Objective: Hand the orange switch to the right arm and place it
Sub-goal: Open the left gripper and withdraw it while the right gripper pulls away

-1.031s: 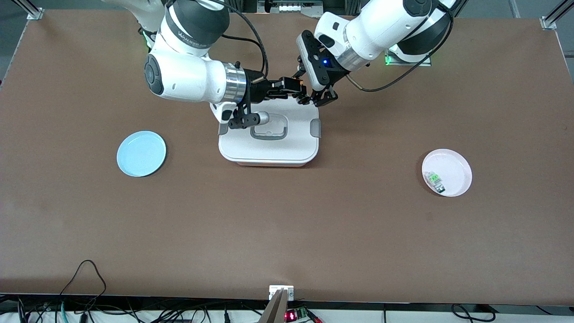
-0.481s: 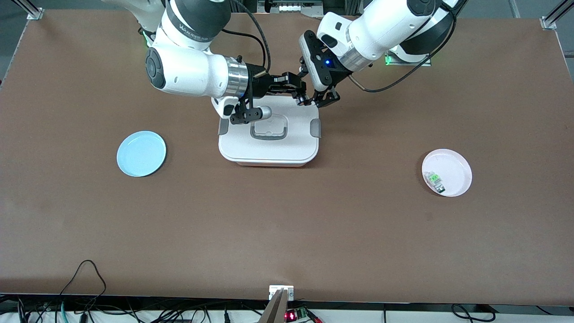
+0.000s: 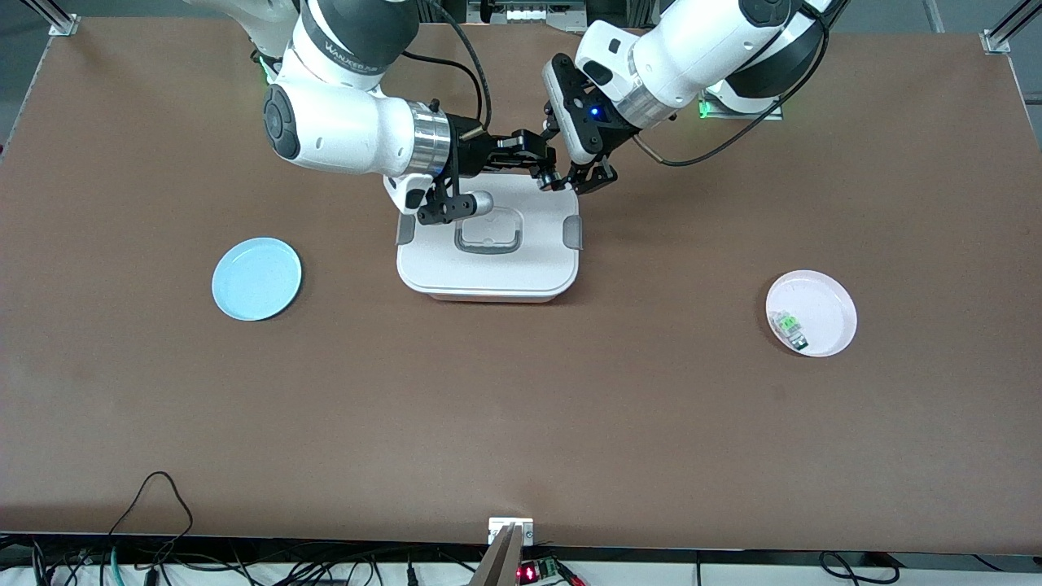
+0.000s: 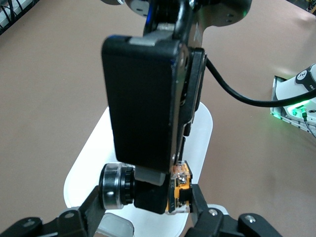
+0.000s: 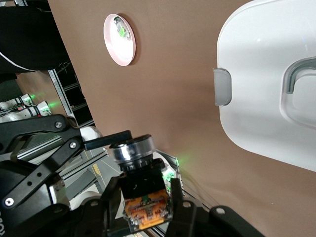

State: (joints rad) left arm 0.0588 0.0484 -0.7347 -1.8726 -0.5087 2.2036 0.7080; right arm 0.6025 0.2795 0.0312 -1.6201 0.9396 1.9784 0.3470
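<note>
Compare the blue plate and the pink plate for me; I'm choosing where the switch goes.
The blue plate lies bare toward the right arm's end of the table. The pink plate lies toward the left arm's end and holds a small clear-and-green part. Both are round, shallow and similar in size.

Brown table (image 3: pixel 521 423); cables (image 3: pixel 155 561) along its near edge.

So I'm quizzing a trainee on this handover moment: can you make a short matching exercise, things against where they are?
Things:
1. orange switch
2. green part
3. blue plate
4. white box

Places:
A. toward the right arm's end of the table
B. on the pink plate
C. under the two claws
D. gripped by both the left claw and the right claw

Pairs: 1-D, 2-B, 3-A, 4-C
</note>
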